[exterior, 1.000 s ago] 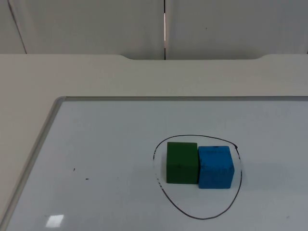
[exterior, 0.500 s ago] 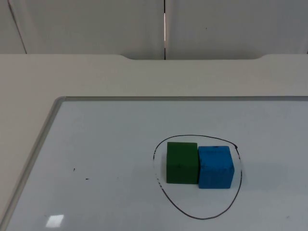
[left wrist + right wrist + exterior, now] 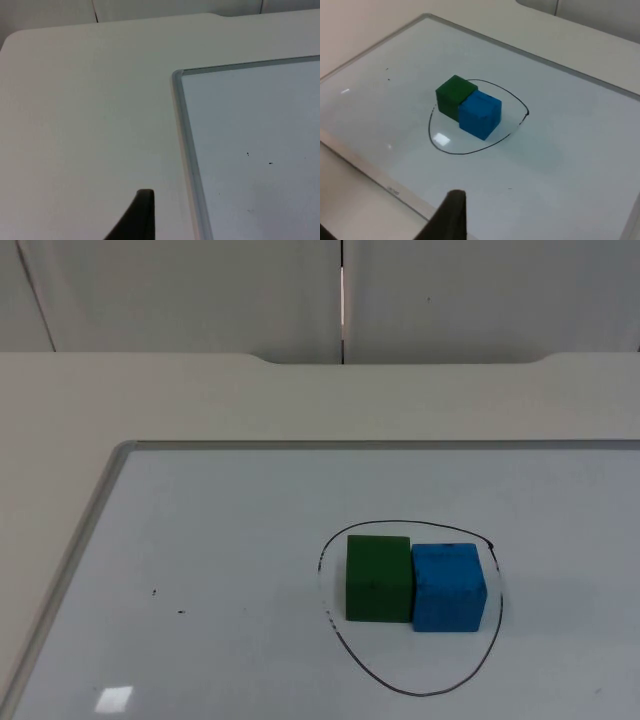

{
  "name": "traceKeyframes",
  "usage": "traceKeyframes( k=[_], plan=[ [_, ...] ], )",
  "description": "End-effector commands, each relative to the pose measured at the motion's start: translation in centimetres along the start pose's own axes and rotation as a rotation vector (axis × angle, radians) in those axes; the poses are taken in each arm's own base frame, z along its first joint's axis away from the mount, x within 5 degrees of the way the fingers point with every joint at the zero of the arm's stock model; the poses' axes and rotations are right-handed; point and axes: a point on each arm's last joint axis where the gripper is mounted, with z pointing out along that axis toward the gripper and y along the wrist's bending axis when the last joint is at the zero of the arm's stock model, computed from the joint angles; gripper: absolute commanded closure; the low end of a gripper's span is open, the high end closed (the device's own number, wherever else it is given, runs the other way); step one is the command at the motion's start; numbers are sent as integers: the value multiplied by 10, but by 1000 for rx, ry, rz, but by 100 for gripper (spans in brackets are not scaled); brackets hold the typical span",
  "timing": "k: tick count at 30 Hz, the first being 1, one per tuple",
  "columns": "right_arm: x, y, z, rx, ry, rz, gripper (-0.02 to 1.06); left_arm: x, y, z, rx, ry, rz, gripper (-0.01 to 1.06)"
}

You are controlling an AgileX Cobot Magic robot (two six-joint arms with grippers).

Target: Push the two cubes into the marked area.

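Green cube [image 3: 379, 578]: solid, matte dark green, square faces with crisp edges, resting flat on the whiteboard [image 3: 220, 570]. It lies inside the marked area [image 3: 410, 692], a hand-drawn black loop, close to the loop's left side. In the right wrist view the same cube [image 3: 454, 95] stands on the far side of its neighbour from the right gripper's fingertip [image 3: 451, 215].

Blue cube [image 3: 448, 586]: solid, bright blue, about the same size as the green one, its top face faintly speckled. It sits flush against the green cube's right face, touching it, also inside the loop, near the loop's right side. In the right wrist view [image 3: 479, 113] it is the nearer of the two to the fingertip, though well apart from it.

Marked area: a thin, uneven oval line with a small knot where the stroke closes at its upper right; bare board remains inside it, in front of the cubes.

Whiteboard: pale, glossy, with a grey metal frame, rounded corner [image 3: 177, 75], a few small dark specks and a bright reflection.

Table [image 3: 200, 400]: off-white, ending at a grey partition wall [image 3: 180, 290] with a vertical seam.

Left gripper: one black fingertip [image 3: 139, 217] over bare table, just beside the board's frame; whether its fingers are apart cannot be told.

Right gripper: one fingertip over the board's near edge; finger state cannot be told.
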Motion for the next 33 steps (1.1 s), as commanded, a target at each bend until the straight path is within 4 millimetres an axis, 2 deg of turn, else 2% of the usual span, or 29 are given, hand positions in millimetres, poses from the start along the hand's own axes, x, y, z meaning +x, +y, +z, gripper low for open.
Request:
traceKeyframes(
  k=[1, 33],
  plan=[
    [1, 1, 1, 25, -1, 17, -1, 0, 0, 0, 6, -7, -1, 0],
    [0, 4, 3, 463, 19, 242, -1, 0, 0, 0, 6, -7, -1, 0]
  ],
)
